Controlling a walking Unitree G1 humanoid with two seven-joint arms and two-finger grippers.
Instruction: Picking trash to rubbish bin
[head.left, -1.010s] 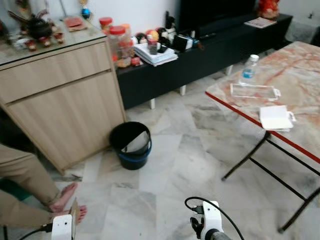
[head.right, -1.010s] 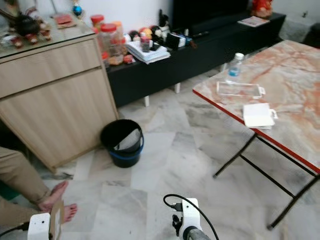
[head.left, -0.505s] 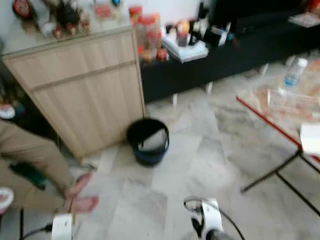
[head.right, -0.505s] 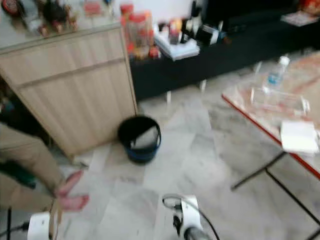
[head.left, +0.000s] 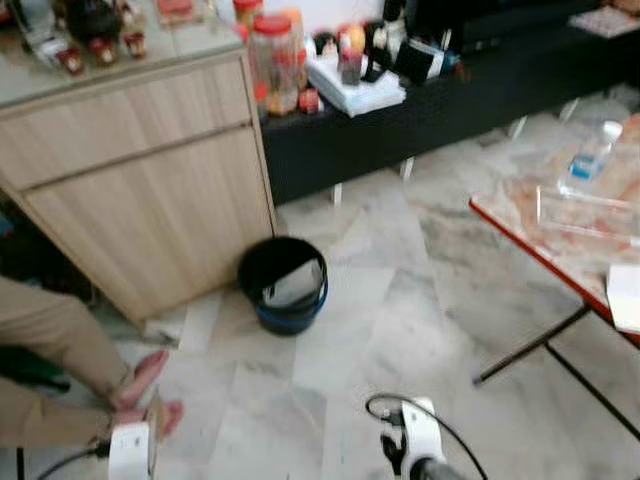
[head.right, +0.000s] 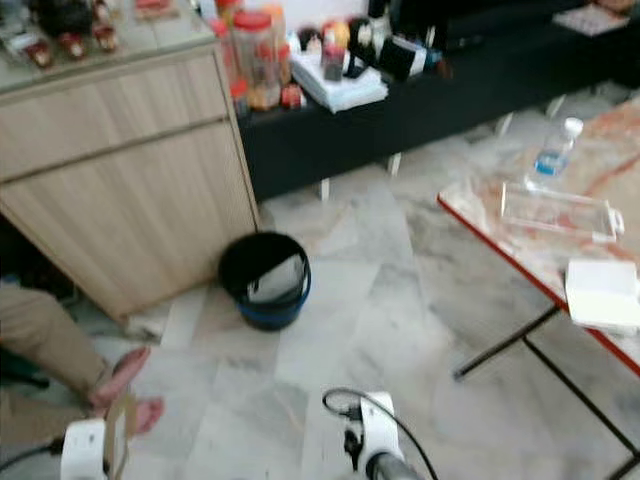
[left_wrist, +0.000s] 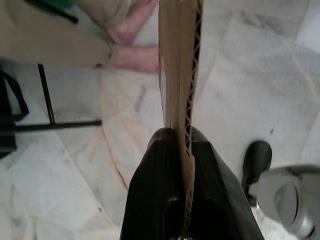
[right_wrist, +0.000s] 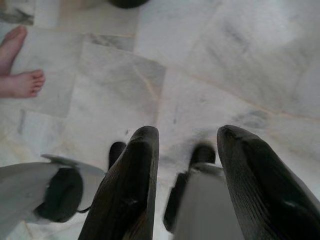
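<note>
The cardboard (left_wrist: 177, 75) stands on edge, pinched between the left gripper (left_wrist: 180, 145) fingers low at the robot's left side, so it rides upright and clear of the floor. The bin (head.left: 283, 284) waits ahead beside the cabinet (head.left: 140, 180), well apart from the card. The right gripper (right_wrist: 187, 150) hangs with fingers wide, holding nothing. A person's feet (head.left: 140, 385) rest near the left arm, as far as the blur allows.
</note>
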